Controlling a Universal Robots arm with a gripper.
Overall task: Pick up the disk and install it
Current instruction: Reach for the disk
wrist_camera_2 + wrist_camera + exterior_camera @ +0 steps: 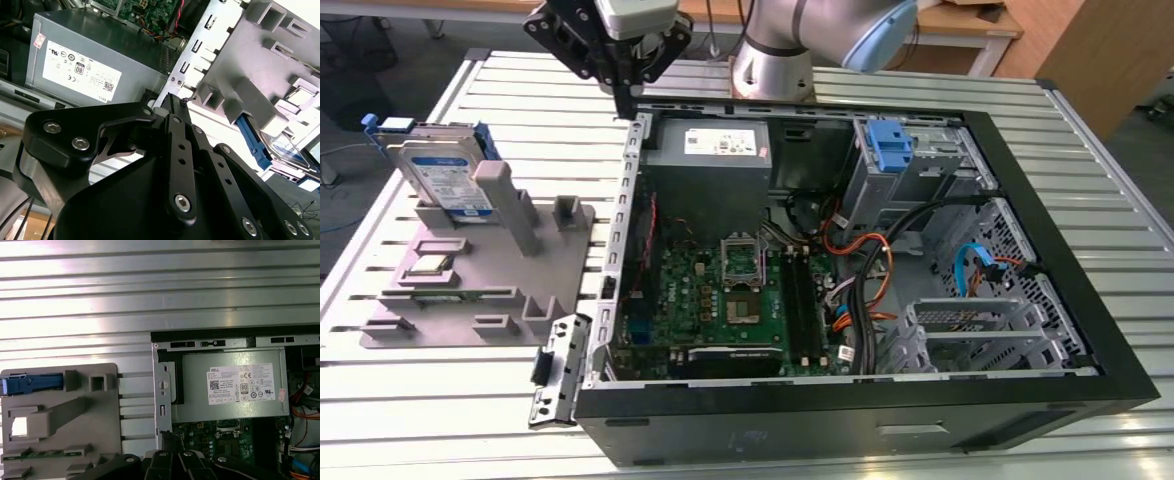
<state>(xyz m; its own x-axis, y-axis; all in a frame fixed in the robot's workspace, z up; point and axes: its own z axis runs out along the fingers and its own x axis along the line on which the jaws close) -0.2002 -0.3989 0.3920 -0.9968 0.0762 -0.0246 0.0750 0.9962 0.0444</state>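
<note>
Black gripper (173,98) links sit closest in the second wrist view, the two fingers pressed together to a single tip with nothing between them. In the exterior view the gripper (628,98) hangs above the edge of the open computer case (1014,230), by the corner that holds the grey power-supply box (710,146).

The disk (443,168) stands upright in a slot of the grey holder block (467,290) on the slatted metal worktop (440,400), towards the exterior view's left and well apart from the gripper. Its blue rail (32,384) shows in the first wrist view, at the far end of the block from the case wall.

Inside the case lie a green motherboard (720,290), a tangle of cables, and a blue latch (891,146) on the drive cage.
</note>
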